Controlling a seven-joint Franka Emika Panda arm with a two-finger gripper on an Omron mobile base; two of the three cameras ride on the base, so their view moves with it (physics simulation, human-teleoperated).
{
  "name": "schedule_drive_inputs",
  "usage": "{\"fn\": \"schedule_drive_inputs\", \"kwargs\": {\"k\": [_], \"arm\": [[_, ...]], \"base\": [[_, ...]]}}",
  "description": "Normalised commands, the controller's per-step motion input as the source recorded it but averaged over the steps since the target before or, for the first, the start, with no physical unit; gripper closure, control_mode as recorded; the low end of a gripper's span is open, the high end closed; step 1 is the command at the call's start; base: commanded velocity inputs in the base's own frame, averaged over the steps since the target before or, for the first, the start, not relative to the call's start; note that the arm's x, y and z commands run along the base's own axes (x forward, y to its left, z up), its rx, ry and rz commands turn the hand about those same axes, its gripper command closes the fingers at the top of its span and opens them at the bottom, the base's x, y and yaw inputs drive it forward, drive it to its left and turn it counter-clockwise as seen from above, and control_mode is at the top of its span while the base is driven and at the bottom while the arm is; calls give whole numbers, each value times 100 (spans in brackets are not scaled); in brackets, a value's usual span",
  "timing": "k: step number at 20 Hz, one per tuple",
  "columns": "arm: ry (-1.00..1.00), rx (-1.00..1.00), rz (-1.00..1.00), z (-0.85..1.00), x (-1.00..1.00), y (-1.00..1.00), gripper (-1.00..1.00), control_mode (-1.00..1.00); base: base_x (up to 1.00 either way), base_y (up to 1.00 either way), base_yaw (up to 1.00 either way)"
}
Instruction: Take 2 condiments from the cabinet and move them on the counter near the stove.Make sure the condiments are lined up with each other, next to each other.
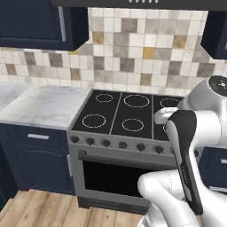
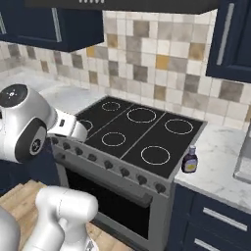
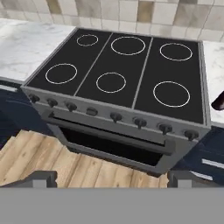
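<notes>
Left of frame: bare marble counter point(image 1: 44, 106) beside the stove point(image 2: 132, 142), nothing placed there. Centre: gripper point(image 3: 111, 177) hangs in front of the oven door, jaws fully apart, holding nothing. Right, in the right base view: dark red-brown bottle point(image 2: 190, 160) stands upright on the counter just beside the cooktop's right edge. Looks like one condiment done; the oil bottle is left to fetch and line up beside it.
</notes>
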Motion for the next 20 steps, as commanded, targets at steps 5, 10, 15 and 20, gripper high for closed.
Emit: {"fn": "schedule_drive_inputs", "kwargs": {"k": [5,10,15,20], "arm": [[0,0,0,0,0,0,-100,100],[0,0,0,0,0,0,-100,100],[0,0,0,0,0,0,-100,100],[0,0,0,0,0,0,-100,100]], "base": [[-9,30,100],[-6,22,100],[25,60,81],[9,67,49]]}}
